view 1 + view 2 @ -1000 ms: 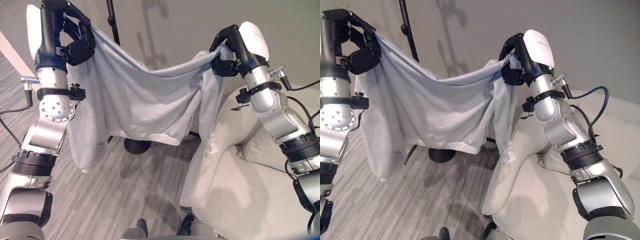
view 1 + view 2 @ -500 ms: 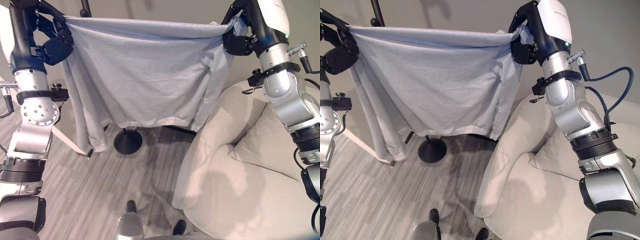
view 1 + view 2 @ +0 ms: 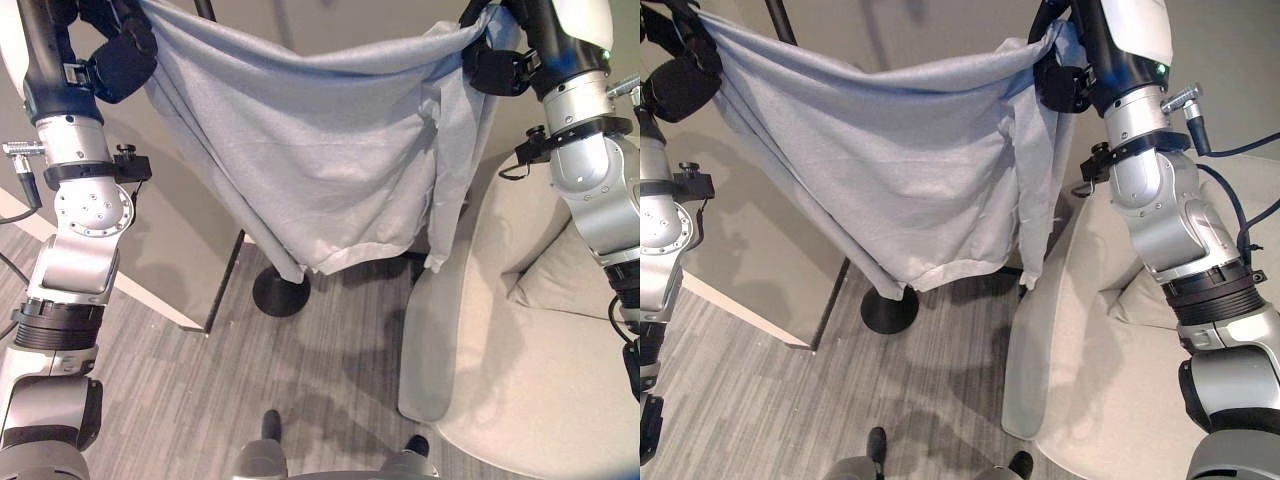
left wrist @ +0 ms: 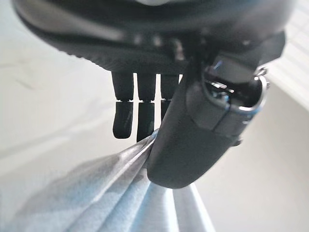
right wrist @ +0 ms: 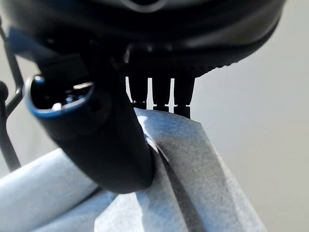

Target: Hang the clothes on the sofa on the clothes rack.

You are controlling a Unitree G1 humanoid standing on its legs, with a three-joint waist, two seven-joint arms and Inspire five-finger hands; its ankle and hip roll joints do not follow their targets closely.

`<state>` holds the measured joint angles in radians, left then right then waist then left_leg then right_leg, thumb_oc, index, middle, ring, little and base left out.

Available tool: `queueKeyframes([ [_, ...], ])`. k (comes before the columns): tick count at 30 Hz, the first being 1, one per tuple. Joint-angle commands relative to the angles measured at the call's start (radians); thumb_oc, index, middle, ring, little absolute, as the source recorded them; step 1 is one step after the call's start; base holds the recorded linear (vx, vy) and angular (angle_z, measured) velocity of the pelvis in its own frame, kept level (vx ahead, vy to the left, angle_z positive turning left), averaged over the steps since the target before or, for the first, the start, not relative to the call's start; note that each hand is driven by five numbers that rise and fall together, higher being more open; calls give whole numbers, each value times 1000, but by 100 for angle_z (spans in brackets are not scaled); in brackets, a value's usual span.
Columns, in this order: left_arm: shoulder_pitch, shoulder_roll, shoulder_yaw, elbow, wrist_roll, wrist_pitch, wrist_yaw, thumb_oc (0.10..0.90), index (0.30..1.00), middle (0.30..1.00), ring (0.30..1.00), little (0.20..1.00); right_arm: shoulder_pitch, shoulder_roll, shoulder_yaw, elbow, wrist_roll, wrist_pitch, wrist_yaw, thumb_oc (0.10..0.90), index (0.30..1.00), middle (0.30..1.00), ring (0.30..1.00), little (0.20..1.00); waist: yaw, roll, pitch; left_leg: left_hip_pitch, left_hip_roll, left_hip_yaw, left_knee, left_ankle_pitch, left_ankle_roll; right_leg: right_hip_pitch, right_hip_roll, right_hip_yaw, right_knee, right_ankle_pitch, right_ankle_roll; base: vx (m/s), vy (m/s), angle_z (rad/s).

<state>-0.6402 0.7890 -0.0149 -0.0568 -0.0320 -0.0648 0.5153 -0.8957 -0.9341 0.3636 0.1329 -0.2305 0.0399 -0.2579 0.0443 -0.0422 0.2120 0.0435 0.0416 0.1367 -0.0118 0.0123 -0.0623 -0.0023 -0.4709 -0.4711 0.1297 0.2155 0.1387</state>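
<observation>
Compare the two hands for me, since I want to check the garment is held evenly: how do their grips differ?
The left hand holds its corner of the pale blue garment beside the rack's black pole; the right hand holds its corner above the sofa. Cloth bunches into narrow folds at the left hand and lies in a broader flap at the right hand. Both pinch it between thumb and fingers.

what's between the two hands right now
The grey shirt sags between them, pinched by the left hand and right hand, as the left eye view shows.
</observation>
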Motion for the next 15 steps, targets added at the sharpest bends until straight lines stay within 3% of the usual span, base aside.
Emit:
queueKeyframes([
  [1, -139, 43, 14, -51, 42, -91, 49, 400, 300, 300, 300, 300, -122, -32, -50, -51, -32, -22, -106, 400, 300, 300, 300, 300, 29, 41, -118, 29, 3, 4, -75, -74, -13, -4, 90, 33, 169, -161, 1, 23, 63, -22],
  [2, -140, 46, 14, -37, 43, -81, 47, 400, 300, 300, 300, 300, -113, -21, -58, -71, -34, -23, -108, 400, 300, 300, 300, 300, 28, 44, -116, 28, 1, 9, -75, -72, -15, -19, 112, 28, 177, -180, -2, 10, -65, -22],
  [3, -147, 51, 28, -32, 49, -78, 60, 400, 300, 300, 300, 300, -114, -15, -59, -78, -43, -27, -104, 400, 300, 300, 300, 300, 36, 39, -112, 21, 6, 16, -75, -64, -24, -39, 173, 54, 105, -234, -15, 38, -119, -30],
  [5, -101, 69, 72, -55, 44, -78, 45, 400, 300, 300, 300, 300, -76, -34, -85, -101, -54, -19, -84, 400, 300, 300, 300, 300, 41, 19, -116, 16, -3, 5, -75, -66, -26, -8, 237, 116, -32, -249, -14, 56, -171, -25],
  [6, -83, 69, 85, -64, 28, -85, 46, 400, 300, 300, 300, 300, -71, -32, -84, -111, -55, -19, -75, 400, 300, 300, 300, 300, 41, 15, -115, 13, -3, 2, -75, -55, -26, -16, 251, 146, -49, -225, -9, 27, -134, -18],
  [9, -46, 66, 114, -59, 20, -89, 33, 400, 300, 300, 300, 300, -95, -8, -62, -82, -25, -33, -71, 400, 300, 300, 300, 300, 56, 3, -142, 11, 4, 20, -75, -47, -33, 42, 275, 126, -195, -170, 9, 63, -112, -4],
  [15, 37, 65, 148, -39, 25, -71, -11, 400, 300, 300, 300, 300, -47, -1, -82, -75, -33, -29, -45, 400, 300, 300, 300, 300, 70, -5, -177, 31, 30, 33, -75, -48, -51, 99, 287, 80, -217, -184, 16, 75, -90, -1],
])
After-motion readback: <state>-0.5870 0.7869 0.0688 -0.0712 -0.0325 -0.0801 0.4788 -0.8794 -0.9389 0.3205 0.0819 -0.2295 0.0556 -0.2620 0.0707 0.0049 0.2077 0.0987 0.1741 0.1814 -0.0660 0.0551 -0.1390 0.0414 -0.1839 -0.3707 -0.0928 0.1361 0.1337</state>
